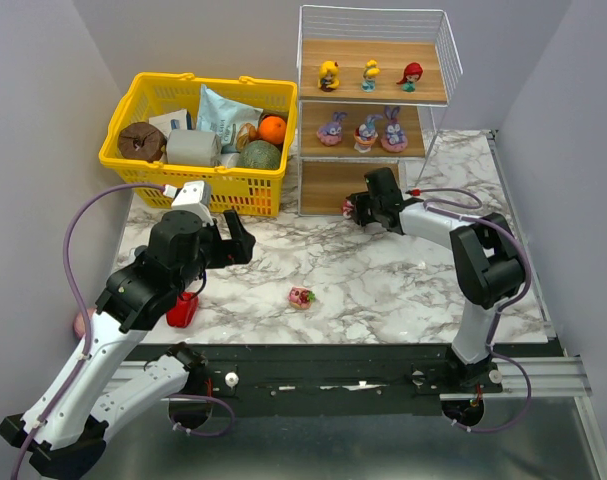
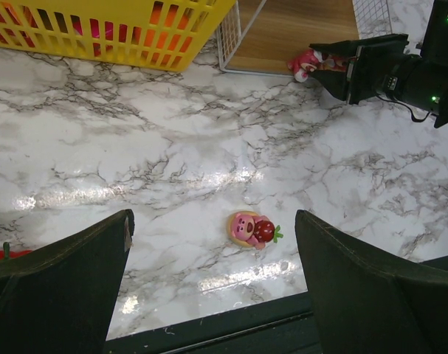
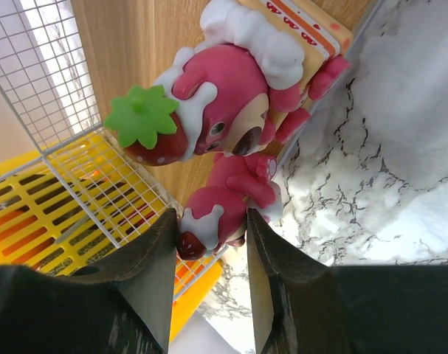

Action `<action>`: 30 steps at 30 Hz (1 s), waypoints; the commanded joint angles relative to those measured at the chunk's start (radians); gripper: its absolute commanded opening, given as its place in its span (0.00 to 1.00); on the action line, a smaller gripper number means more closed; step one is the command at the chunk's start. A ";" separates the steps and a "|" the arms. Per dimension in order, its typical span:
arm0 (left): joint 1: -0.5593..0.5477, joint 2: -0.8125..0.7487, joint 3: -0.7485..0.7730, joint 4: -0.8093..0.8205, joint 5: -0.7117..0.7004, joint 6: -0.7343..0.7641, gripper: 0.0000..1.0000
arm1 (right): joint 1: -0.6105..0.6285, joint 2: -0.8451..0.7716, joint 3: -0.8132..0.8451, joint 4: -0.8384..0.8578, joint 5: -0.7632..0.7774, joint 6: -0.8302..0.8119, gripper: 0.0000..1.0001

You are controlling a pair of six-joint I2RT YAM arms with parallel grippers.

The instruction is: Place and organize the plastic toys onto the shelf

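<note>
The shelf (image 1: 313, 75) stands at the back right. Three tiny dolls (image 1: 369, 74) are on its top board and three purple-pink bunny figures (image 1: 364, 130) on the middle one. My right gripper (image 1: 361, 211) is at the front of the bottom board, shut on a pink-red round toy (image 3: 222, 208). Another pink-red toy with a strawberry (image 3: 227, 103) stands just beyond it on the wooden board (image 3: 135, 51). A third pink-red toy (image 1: 301, 297) lies on the marble table; it also shows in the left wrist view (image 2: 253, 228). My left gripper (image 1: 238, 240) is open and empty above the table, left of that toy.
A yellow plastic basket (image 1: 148, 160) of groceries stands left of the shelf. A red bell pepper (image 1: 183, 310) lies under my left arm near the front edge. A pink ball (image 1: 83, 322) sits off the table's left side.
</note>
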 commanded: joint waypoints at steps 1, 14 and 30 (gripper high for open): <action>0.007 -0.007 0.017 0.001 -0.021 0.019 0.99 | 0.007 0.039 0.012 0.012 0.066 0.025 0.34; 0.012 -0.004 0.014 -0.001 -0.020 0.019 0.99 | 0.007 0.060 0.009 0.012 0.083 0.063 0.46; 0.016 0.002 0.013 0.001 -0.017 0.021 0.99 | 0.007 0.074 0.017 0.053 0.106 0.040 0.61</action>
